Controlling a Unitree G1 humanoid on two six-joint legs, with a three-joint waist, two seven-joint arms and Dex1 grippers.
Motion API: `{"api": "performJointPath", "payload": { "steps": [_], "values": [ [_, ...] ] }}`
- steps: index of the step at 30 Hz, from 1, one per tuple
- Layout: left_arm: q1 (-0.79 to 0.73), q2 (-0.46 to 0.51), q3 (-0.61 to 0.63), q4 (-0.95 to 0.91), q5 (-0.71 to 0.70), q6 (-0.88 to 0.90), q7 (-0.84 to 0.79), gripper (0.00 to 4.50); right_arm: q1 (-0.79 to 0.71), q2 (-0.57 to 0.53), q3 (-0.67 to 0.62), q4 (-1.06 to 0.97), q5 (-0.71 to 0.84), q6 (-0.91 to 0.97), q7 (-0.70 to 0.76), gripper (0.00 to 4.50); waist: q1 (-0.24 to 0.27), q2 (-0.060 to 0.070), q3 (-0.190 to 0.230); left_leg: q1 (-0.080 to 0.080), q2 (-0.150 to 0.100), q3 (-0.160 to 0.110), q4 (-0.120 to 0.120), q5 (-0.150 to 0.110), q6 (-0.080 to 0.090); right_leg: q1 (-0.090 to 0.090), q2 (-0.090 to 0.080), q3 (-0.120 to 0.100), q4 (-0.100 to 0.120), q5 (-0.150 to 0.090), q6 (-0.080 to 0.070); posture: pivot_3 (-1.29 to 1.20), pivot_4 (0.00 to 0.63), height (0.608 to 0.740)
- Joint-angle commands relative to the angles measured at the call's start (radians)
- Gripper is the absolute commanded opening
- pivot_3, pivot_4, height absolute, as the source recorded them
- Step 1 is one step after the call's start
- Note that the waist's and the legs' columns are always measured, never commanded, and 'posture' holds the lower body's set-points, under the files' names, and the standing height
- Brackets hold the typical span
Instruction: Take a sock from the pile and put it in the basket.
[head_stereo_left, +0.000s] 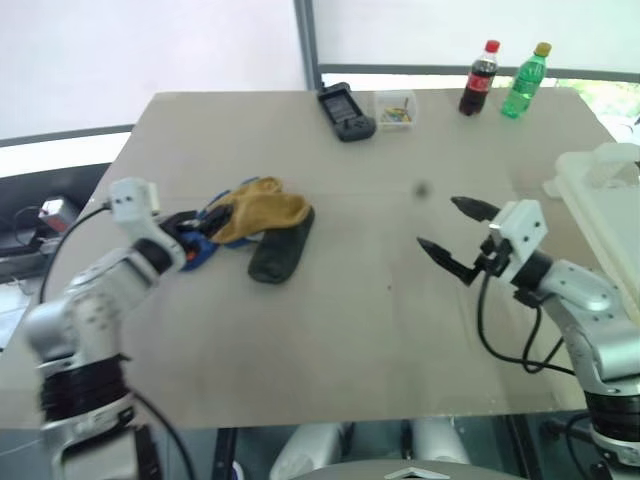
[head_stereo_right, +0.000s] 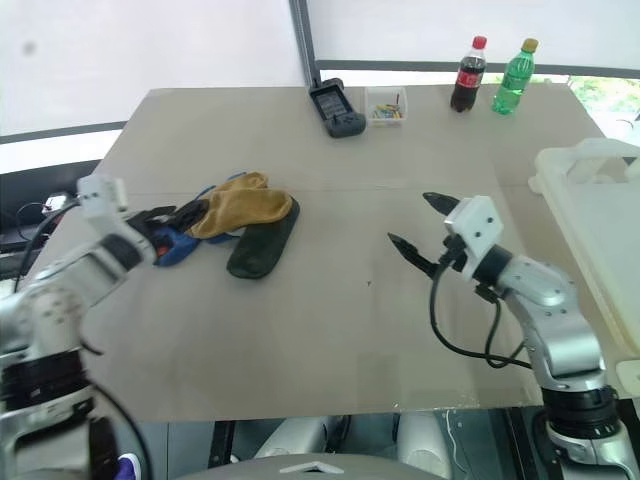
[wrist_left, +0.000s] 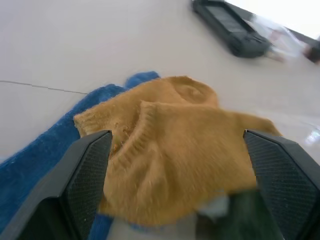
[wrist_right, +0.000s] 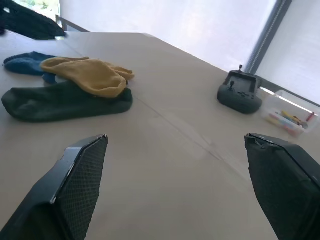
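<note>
The pile (head_stereo_left: 255, 228) lies left of centre on the table: a mustard-yellow sock (head_stereo_left: 262, 208) on top, a dark green sock (head_stereo_left: 283, 250) under its right side, a blue sock (head_stereo_left: 203, 250) at the left. My left gripper (head_stereo_left: 205, 232) is at the pile's left edge, open; in the left wrist view its fingers (wrist_left: 85, 185) stand either side of the mustard-yellow sock (wrist_left: 180, 150), with the blue sock (wrist_left: 45, 155) beneath. My right gripper (head_stereo_left: 440, 225) hovers open and empty over bare table, well right of the pile. The off-white basket (head_stereo_left: 600, 190) sits at the table's right edge.
Along the far edge of the beige table (head_stereo_left: 350, 340) stand a black controller (head_stereo_left: 346, 112), a small clear box of coloured bits (head_stereo_left: 396, 108), a cola bottle (head_stereo_left: 479, 78) and a green bottle (head_stereo_left: 525, 80). A black cable loops under my right wrist.
</note>
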Motion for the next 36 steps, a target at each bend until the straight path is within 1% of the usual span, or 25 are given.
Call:
{"api": "performJointPath", "payload": {
  "steps": [1,3,6,10,11,12,14,17,18,19,20,28,32,33,34,36],
  "values": [
    [-0.034,-0.026,-0.031,0.038,0.088,-0.08,0.049,4.44,-0.006,0.007,0.0,-0.036,-0.017,-0.015,-0.028,4.49,-0.003,0.0,0.0,0.0,0.0,0.0,0.0,0.0,0.0,0.0,0.0,0.0,0.0,0.0,0.0,0.0,0.15,0.74],
    [-0.037,-0.044,-0.051,0.067,0.126,-0.102,0.061,4.44,0.002,0.01,0.003,-0.048,-0.021,-0.01,-0.036,4.49,-0.008,-0.001,0.0,0.0,0.0,0.002,0.0,0.0,0.0,-0.001,0.0,0.003,0.001,0.0,0.0,0.0,0.15,0.74],
    [-0.017,-0.042,-0.078,0.081,0.163,-0.113,0.039,4.44,0.017,0.006,-0.001,-0.069,-0.024,0.001,-0.046,4.49,-0.01,-0.001,0.0,0.0,0.0,0.002,0.0,0.0,0.0,-0.001,0.0,0.003,0.001,0.0,0.0,0.0,0.15,0.74],
    [-0.012,-0.036,-0.067,0.086,0.18,-0.118,0.027,4.44,0.031,0.001,-0.012,-0.09,-0.023,0.018,-0.061,4.49,-0.01,-0.001,0.0,0.0,0.0,0.003,0.0,0.0,0.0,-0.002,0.001,0.004,0.002,0.0,0.0,0.0,0.15,0.74],
    [-0.011,-0.033,-0.071,0.088,0.187,-0.124,0.019,3.91,0.034,0.001,-0.012,-0.095,-0.023,0.022,-0.064,4.5,-0.009,-0.001,0.0,0.0,0.0,0.003,0.0,0.0,0.0,-0.002,0.001,0.004,0.002,0.0,0.0,0.0,0.15,0.74],
    [-0.013,-0.034,-0.074,0.092,0.192,-0.127,0.015,3.56,0.034,0.0,-0.012,-0.099,-0.023,0.026,-0.066,4.5,-0.009,-0.001,-0.001,0.0,0.0,0.004,0.0,0.0,0.0,-0.002,0.001,0.004,0.003,0.0,0.0,0.0,0.15,0.74],
    [-0.015,-0.038,-0.086,0.094,0.205,-0.139,0.003,2.68,0.034,-0.002,-0.01,-0.102,-0.021,0.033,-0.067,4.5,-0.009,-0.001,-0.001,0.001,0.0,0.004,0.0,0.0,0.0,-0.002,0.001,0.005,0.003,0.0,0.0,0.0,0.15,0.74],
    [-0.01,-0.045,-0.095,0.08,0.214,-0.147,-0.008,1.22,0.035,-0.003,-0.01,-0.107,-0.019,0.04,-0.067,4.5,-0.009,-0.001,-0.001,0.001,0.0,0.005,0.0,0.0,0.0,-0.002,0.001,0.005,0.003,0.0,0.0,0.0,0.15,0.74],
    [-0.008,-0.049,-0.093,0.075,0.215,-0.145,-0.007,0.66,0.034,-0.003,-0.011,-0.107,-0.019,0.042,-0.068,4.5,-0.009,-0.001,-0.001,0.001,0.0,0.005,0.0,0.0,0.0,-0.002,0.001,0.006,0.003,0.0,0.0,0.0,0.15,0.74],
    [-0.005,-0.052,-0.091,0.069,0.217,-0.143,-0.005,0.23,0.034,-0.003,-0.011,-0.107,-0.02,0.044,-0.068,4.5,-0.009,-0.001,-0.001,0.001,0.0,0.005,0.0,0.0,0.0,-0.002,0.001,0.006,0.003,0.0,0.0,0.0,0.15,0.74],
    [0.0,-0.056,-0.087,0.062,0.216,-0.141,-0.004,0.05,0.033,-0.004,-0.01,-0.107,-0.021,0.045,-0.068,4.5,-0.009,-0.001,-0.001,0.001,0.0,0.005,0.0,0.0,0.0,-0.002,0.001,0.006,0.003,0.0,0.0,0.0,0.15,0.74],
    [0.038,-0.068,-0.028,-0.009,0.174,-0.121,-0.004,0.05,0.016,0.001,0.002,-0.087,-0.016,0.053,-0.058,4.5,-0.011,-0.001,-0.001,0.001,0.001,0.006,0.0,0.0,0.0,-0.003,0.001,0.006,0.003,0.0,0.0,0.0,0.15,0.74],
    [0.056,-0.064,-0.01,-0.029,0.166,-0.103,-0.001,0.05,0.002,0.024,0.024,-0.076,-0.007,0.067,-0.056,4.5,-0.013,-0.001,-0.001,0.0,0.001,0.006,0.0,0.0,0.0,-0.003,0.001,0.007,0.003,0.0,0.0,0.0,0.15,0.74],
    [0.06,-0.06,-0.013,-0.032,0.169,-0.098,0.0,0.73,-0.006,0.034,0.034,-0.068,-0.009,0.067,-0.058,4.5,-0.014,-0.002,-0.001,0.0,0.001,0.007,0.0,0.0,0.0,-0.004,0.001,0.007,0.003,0.0,0.0,0.0,0.15,0.74],
    [0.068,-0.054,-0.023,-0.044,0.172,-0.101,-0.012,1.06,-0.013,0.046,0.043,-0.06,-0.01,0.07,-0.063,4.5,-0.015,-0.002,-0.001,0.0,0.001,0.007,0.0,0.0,0.0,-0.004,0.001,0.007,0.003,0.0,0.0,0.0,0.15,0.74],
    [0.074,-0.054,-0.029,-0.061,0.176,-0.108,-0.018,1.9,-0.029,0.065,0.056,-0.044,-0.009,0.075,-0.066,4.5,-0.019,-0.002,-0.001,0.0,0.001,0.007,0.0,0.0,0.0,-0.004,0.001,0.007,0.003,0.0,0.0,0.0,0.15,0.74]
  ]
}}
